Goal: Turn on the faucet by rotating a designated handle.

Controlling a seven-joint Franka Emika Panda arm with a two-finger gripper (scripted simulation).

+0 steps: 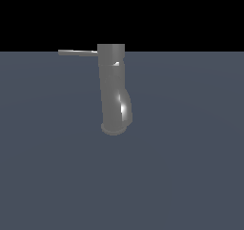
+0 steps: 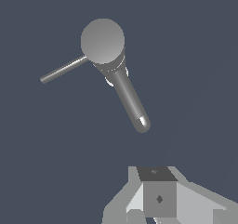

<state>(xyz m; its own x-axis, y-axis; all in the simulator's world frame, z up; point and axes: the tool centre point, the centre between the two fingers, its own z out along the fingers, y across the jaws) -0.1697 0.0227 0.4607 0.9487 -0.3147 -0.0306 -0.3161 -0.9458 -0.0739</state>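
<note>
The faucet (image 1: pixel 112 88) is a glossy grey upright cylinder with a curved spout that ends in a round mouth low down. The handle (image 1: pixel 77 52) is a thin grey rod sticking out from the faucet's top toward the exterior view's left. In the wrist view I see the faucet (image 2: pixel 103 41) from above, with its spout and the handle (image 2: pixel 63 70) branching off its round cap. My gripper (image 2: pixel 155 173) is white and blocky. It hangs apart from the faucet, beyond the spout's tip. Its fingers sit together with no gap and hold nothing. The exterior view does not show the gripper.
The faucet stands on a plain blue-grey floor (image 1: pixel 190 167) that runs to a black background at the back. Nothing else shows.
</note>
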